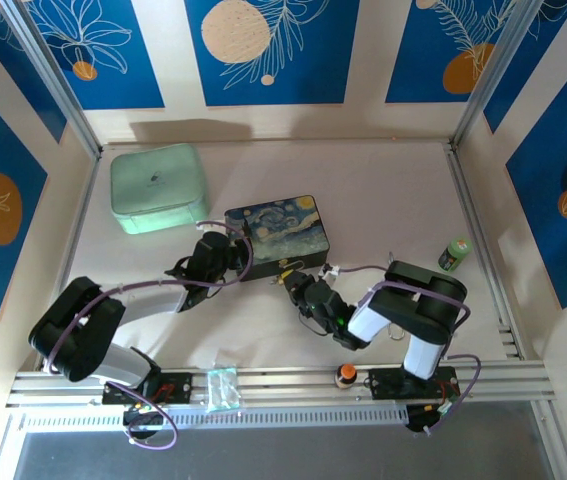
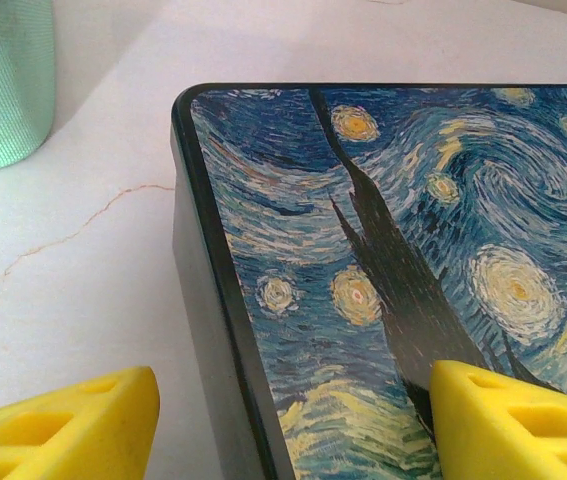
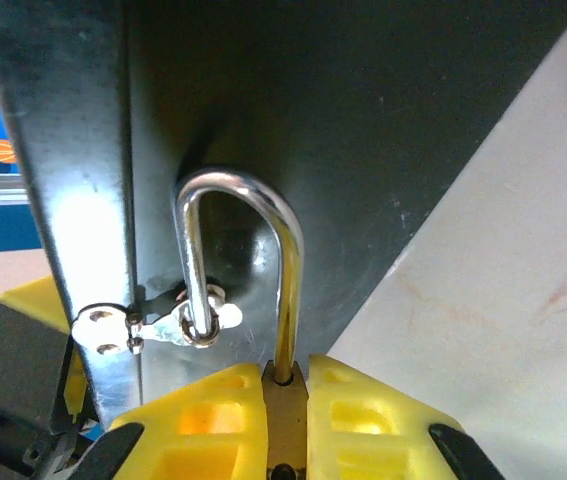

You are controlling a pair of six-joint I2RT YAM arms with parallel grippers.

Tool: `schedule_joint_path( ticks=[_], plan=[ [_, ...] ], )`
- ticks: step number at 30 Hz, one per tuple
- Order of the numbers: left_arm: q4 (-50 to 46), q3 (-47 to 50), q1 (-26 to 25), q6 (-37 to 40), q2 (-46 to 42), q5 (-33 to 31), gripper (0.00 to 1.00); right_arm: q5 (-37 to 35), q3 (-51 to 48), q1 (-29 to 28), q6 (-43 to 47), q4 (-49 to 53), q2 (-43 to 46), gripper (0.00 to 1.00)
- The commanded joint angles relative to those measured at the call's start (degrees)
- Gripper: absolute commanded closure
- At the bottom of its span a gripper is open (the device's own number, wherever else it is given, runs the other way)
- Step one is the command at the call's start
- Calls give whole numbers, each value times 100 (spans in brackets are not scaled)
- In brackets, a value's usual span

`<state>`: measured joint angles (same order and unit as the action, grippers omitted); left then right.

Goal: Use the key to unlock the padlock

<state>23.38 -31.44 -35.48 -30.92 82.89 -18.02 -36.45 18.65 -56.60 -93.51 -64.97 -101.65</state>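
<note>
The starry-night box (image 1: 278, 235) lies mid-table. My right gripper (image 3: 285, 382) is shut on the padlock's brass body (image 3: 285, 412), close against the box's dark front wall (image 3: 363, 120). The silver shackle (image 3: 233, 185) arches up from the body. Its other leg passes through the ring of the box's clasp (image 3: 178, 325) and ends there, apart from the body. The key is out of view. My left gripper (image 2: 283, 425) is open and straddles the box's left edge (image 2: 198, 260), one yellow finger (image 2: 73, 425) over the table and the other over the painted lid (image 2: 393, 230).
A mint-green case (image 1: 158, 188) sits at the back left, near the box. At the right stands a small green bottle (image 1: 454, 254). On the front rail lie a clear plastic bag (image 1: 222, 388) and a small orange-topped item (image 1: 345, 375). Walls enclose three sides.
</note>
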Motion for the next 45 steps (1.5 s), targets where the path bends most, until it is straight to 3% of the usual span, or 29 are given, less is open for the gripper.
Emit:
schedule_joint_path(
  ticks=[1,6,12,24,28,33,39,45],
  plan=[
    [-1467,253,132,261,370,-324,30,-415,-360,158,-176,-4,-706,99],
    [-1388,270,131,253,414,-254,31,-118,-220,180,-725,-1539,-1917,99],
    [-1388,270,130,279,404,-235,31,-432,-498,216,-898,-1452,-1824,98],
    [-1398,409,139,323,352,-312,31,-362,-415,368,-1142,-1548,-1666,99],
    [-1393,421,139,348,340,-329,31,-419,-389,291,-601,-1520,-1252,99],
    [-1388,438,138,333,345,-333,32,-494,-577,389,-1025,-1548,-1436,100],
    [-1415,447,143,341,291,-338,32,-333,-579,461,-765,-1550,-1372,100],
    [-1354,455,140,367,356,-298,32,-61,-206,476,-1081,-1553,-1411,100]
  ],
)
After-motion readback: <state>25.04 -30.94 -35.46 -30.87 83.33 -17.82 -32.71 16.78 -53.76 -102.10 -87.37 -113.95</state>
